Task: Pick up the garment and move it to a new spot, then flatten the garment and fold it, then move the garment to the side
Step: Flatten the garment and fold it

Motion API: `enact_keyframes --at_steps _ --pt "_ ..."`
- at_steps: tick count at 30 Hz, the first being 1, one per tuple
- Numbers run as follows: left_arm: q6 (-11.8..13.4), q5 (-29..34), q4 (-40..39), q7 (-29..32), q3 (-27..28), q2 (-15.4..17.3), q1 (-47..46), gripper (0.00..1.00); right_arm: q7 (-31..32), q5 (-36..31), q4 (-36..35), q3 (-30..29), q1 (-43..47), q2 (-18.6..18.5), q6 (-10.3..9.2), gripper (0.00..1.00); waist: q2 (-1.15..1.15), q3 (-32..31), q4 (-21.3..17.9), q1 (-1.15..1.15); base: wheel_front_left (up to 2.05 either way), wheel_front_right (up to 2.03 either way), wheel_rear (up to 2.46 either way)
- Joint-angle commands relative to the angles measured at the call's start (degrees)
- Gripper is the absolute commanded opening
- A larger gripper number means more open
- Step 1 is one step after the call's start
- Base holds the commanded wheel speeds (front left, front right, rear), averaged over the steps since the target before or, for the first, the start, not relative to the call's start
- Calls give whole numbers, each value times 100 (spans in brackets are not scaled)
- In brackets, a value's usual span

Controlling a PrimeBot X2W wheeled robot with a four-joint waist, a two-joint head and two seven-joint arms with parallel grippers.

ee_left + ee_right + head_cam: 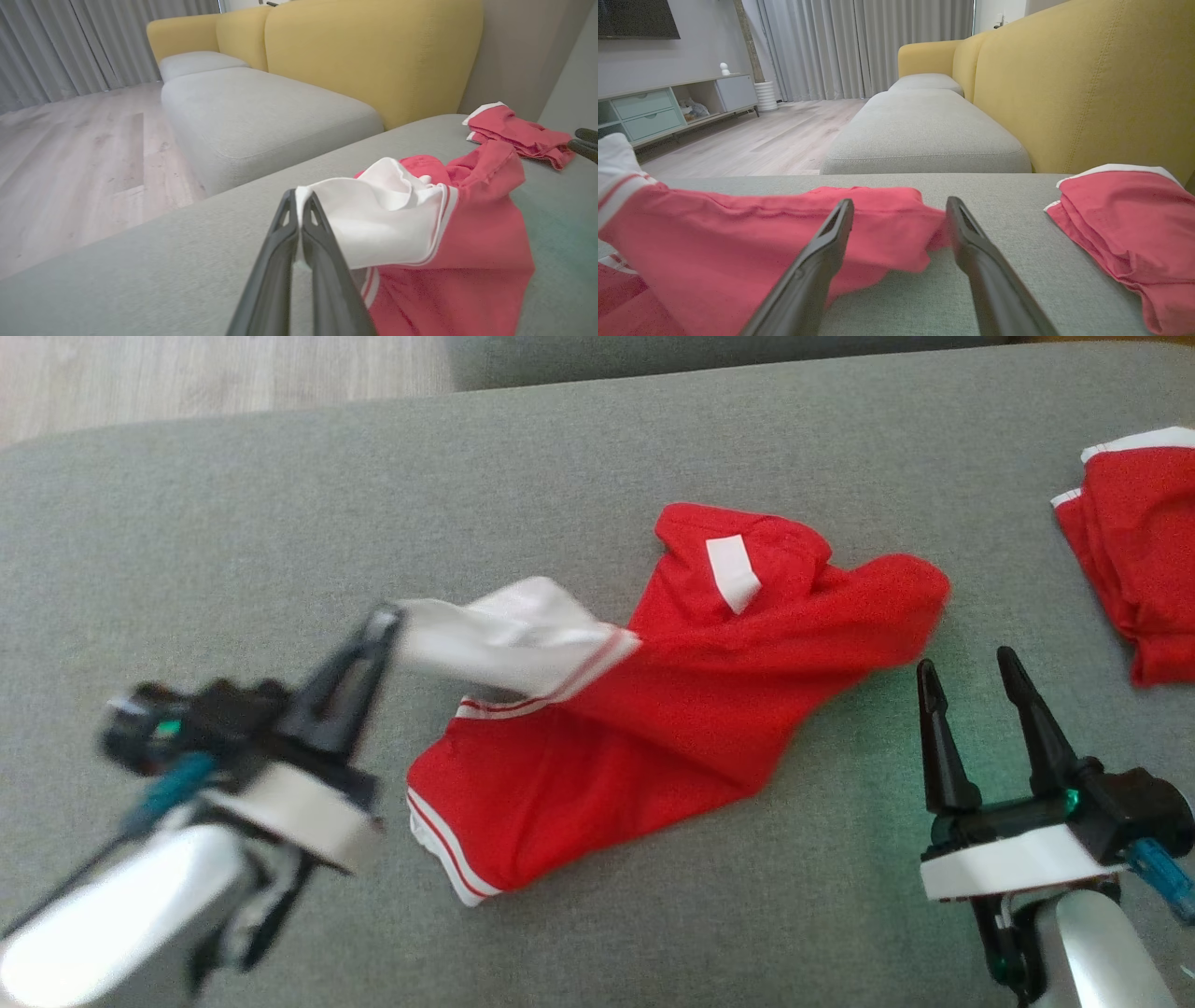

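We grip a crumpled red sports garment with white striped trim (672, 709) (467, 261) (761, 233) with our left end effector (387, 616) (299, 196). Its two dark fingers are clenched on the edge of the garment's white fabric section (504, 635) (383, 224). In the left wrist view that white part runs taut from the fingertips back to the red body and looks raised off the surface. The rest of the garment lies bunched near the middle of the grey fabric sofa seat cushion (560, 457) (140, 280) (994, 196), with a small white rectangular label (733, 571) showing on its far side. Our right end effector (966, 667) (900, 205) is released, its fingers spread with nothing gripped between them. Its tips sit just beside the garment's right edge; we cannot tell whether they touch the cloth. A second red garment with white trim (1139, 551) (518, 130) (1125, 214) lies folded on the same cushion, well apart to our right, close to the mustard-yellow upholstered backrest (373, 56) (1087, 84). Beyond our cushion sits another grey seat cushion (257, 112) (924, 135), and a pale wooden floor (187, 373) (70, 163) lies past its edge.
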Motion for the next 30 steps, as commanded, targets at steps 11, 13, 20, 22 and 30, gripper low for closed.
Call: enact_keyframes --at_steps 11,13,20,22,30 --pt "484 -487 -741 -392 1230 1886 332 0 -21 43 -125 151 42 -65 39 100 0 16 110 0 0 0 0" --pt "480 -533 -641 -439 1301 1978 357 0 -21 58 -99 184 49 -92 39 100 0 24 121 0 0 0 0" --pt "389 -586 -297 -583 1493 2030 306 0 -21 127 85 245 95 -202 39 100 0 81 229 0 0 0 0" --pt "404 -493 -155 -607 1510 2040 257 0 -21 189 221 338 106 -252 39 100 0 100 260 0 0 0 0" --pt "312 -347 15 -681 1559 1916 144 0 -21 569 548 1005 -298 -543 39 100 0 233 394 0 0 0 0"
